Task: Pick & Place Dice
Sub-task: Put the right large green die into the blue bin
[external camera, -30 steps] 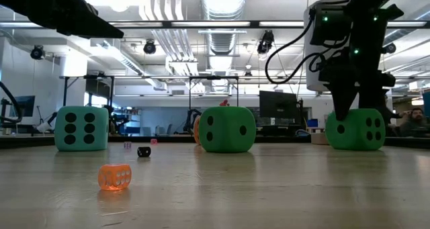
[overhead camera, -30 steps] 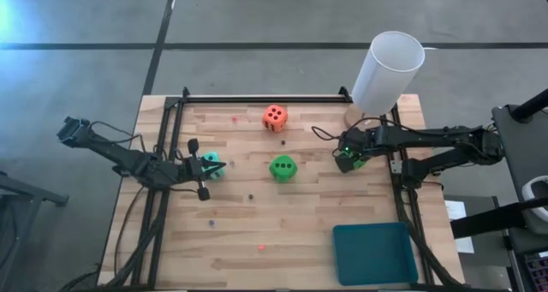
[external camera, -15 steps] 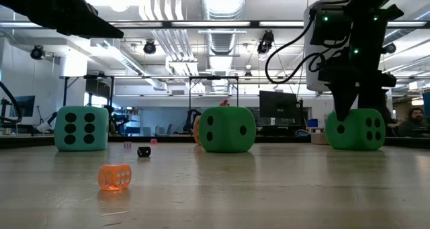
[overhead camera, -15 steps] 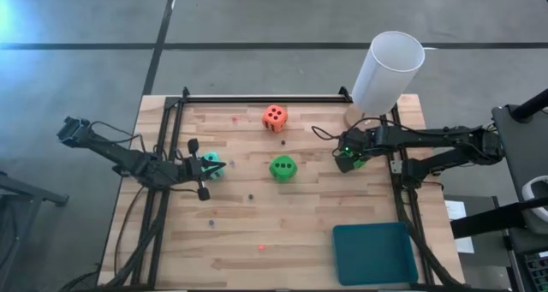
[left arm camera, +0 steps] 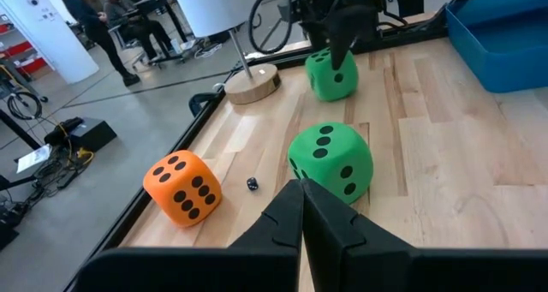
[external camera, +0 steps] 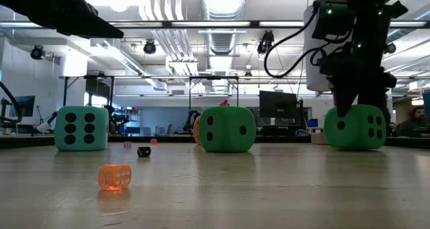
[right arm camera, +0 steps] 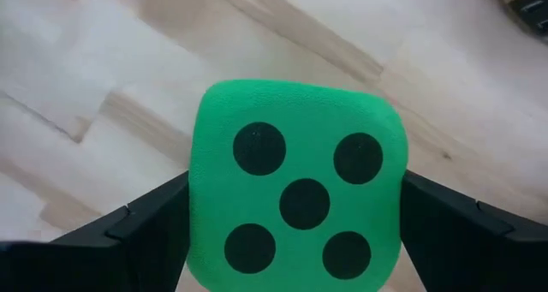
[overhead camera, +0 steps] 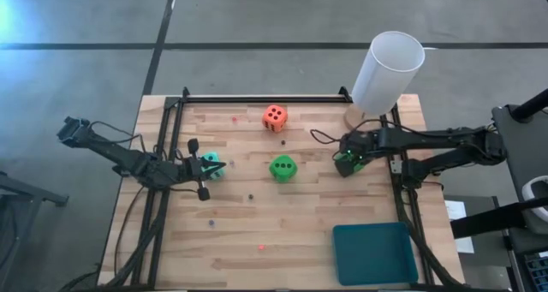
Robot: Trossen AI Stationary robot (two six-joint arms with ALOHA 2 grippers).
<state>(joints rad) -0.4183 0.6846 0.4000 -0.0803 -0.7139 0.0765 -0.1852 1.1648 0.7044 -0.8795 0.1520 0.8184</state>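
right gripper (overhead camera: 346, 161) clamped on a green die (external camera: 355, 127) near the table's right edge

the fingers (right arm camera: 145, 219) press both sides of that die, its five-pip face toward the wrist camera; in the low view its underside seems just clear of the wooden table (overhead camera: 291, 232), though i cannot tell for sure. the left gripper (overhead camera: 205, 168) sits near the left edge, fingers together, empty, with the turquoise die (overhead camera: 212, 165) right by its tip. the second green die (overhead camera: 282, 167) rests mid-table, the orange-red die (overhead camera: 274, 116) toward the far edge. the white cylinder (overhead camera: 387, 72) stands at the far right corner, a teal tray (overhead camera: 375, 253) at the near right corner.
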